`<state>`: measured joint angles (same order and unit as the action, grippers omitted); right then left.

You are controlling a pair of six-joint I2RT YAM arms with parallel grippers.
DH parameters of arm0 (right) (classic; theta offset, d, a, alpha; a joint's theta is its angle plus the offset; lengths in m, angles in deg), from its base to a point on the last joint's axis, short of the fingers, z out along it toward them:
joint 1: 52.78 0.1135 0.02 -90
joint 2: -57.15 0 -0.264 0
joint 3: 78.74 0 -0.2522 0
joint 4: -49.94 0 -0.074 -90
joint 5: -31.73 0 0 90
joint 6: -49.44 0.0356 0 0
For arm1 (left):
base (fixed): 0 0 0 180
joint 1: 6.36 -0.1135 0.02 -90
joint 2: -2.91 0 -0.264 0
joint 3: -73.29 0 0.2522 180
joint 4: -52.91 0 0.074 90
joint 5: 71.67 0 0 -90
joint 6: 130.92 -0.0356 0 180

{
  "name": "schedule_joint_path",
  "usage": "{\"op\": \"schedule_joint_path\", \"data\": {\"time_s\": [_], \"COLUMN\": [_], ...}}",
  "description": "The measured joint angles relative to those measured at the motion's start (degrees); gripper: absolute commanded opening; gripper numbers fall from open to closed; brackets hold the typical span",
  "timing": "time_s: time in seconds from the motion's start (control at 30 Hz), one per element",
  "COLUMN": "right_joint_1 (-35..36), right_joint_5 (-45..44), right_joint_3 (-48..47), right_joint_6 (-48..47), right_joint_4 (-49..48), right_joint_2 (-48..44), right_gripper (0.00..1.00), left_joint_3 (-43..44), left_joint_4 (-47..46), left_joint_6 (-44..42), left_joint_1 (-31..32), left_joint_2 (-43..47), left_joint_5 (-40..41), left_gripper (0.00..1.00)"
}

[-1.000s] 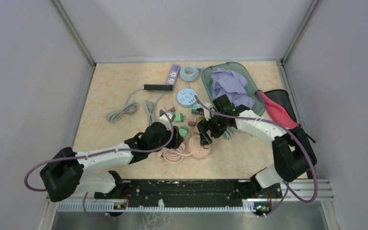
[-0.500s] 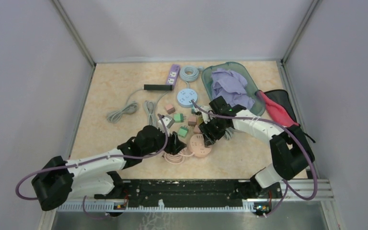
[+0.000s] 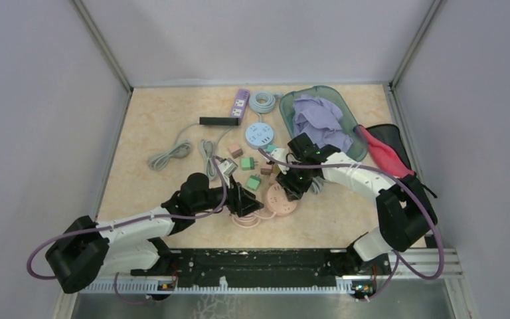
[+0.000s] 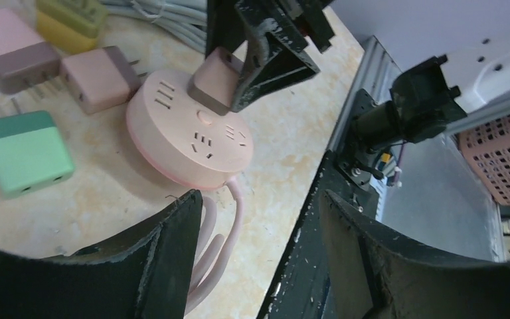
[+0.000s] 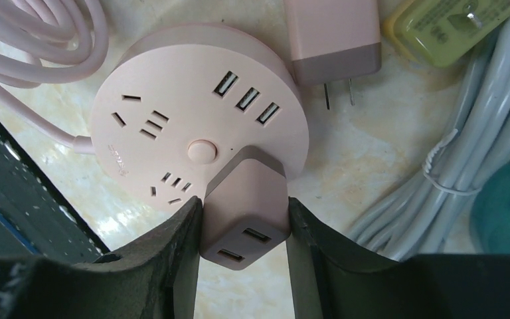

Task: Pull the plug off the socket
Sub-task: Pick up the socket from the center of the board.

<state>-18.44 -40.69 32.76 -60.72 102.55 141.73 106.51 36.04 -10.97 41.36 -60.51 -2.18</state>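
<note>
- So the pull itself hasn't happened. The pink plug (image 5: 242, 199) is still seated on the right edge of the round pink socket (image 5: 192, 113), which sits mid-surface in the thick of the clutter.
- The right claw (image 5: 244, 229) is clamped on the plug, one finger flush against each side. I'd call the grab done.
- The left claw (image 4: 259, 199) is wide open with nothing in it. It hovers just beside the socket, on the side where the pink cord (image 5: 33, 40) coils away.
- What's left, I reckon, is holding the socket down somehow and lifting the plug out. Nothing is pinning the socket, so it might just ride up with the plug.
- The surface (image 3: 166, 133) is a beige marbled top and pretty messy. There are loose adapters (image 3: 247, 163), grey cables (image 3: 169, 156), a purple power strip (image 3: 240, 102) and a blue round socket (image 3: 259, 135) at the back.
- A teal basket (image 3: 285, 109) holds a purple cloth (image 3: 319, 119), with a red-and-black bag (image 3: 388, 149) to the right of it.
- Plain grey walls (image 3: 40, 100) box it in on three sides, and a metal rail (image 3: 252, 259) runs along the near edge.
</note>
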Motion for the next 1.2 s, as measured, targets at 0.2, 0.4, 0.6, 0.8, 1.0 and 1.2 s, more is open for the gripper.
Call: {"op": "schedule_joint_path", "data": {"time_s": [0.2, 0.4, 0.6, 0.8, 1.0, 1.2], "right_joint_1": [0.0, 0.0, 0.1, 0.1, 0.1, 0.1], "right_joint_5": [-2.1, -3.6, -4.4, -2.6, 0.0, 0.4], "right_joint_3": [-5.6, -11.7, -12.2, -12.5, -12.4, -10.1], "right_joint_6": [-8.6, -10.2, -9.0, -7.6, -6.5, -5.3], "right_joint_4": [7.5, 11.2, 12.5, 12.9, 12.9, 10.8], "right_joint_2": [0.9, 7.5, 10.6, 11.0, 11.1, 9.1], "right_gripper": [0.11, 0.12, 0.15, 0.26, 0.34, 0.32], "left_joint_3": [0.0, -2.6, -7.0, -6.2, -1.2, 2.3], "left_joint_4": [-5.6, -12.9, -17.9, -22.5, -26.6, -31.4], "left_joint_6": [-1.9, -9.7, -24.4, -33.2, -35.6, -36.3], "left_joint_1": [0.0, 1.6, 10.6, 16.3, 17.0, 17.1], "left_joint_2": [-1.0, -1.0, -1.8, -8.8, -20.2, -28.3], "left_joint_5": [-5.4, -6.5, -1.3, 7.2, 13.0, 16.6], "left_gripper": [0.71, 0.71, 0.72, 0.72, 0.7, 0.68]}}
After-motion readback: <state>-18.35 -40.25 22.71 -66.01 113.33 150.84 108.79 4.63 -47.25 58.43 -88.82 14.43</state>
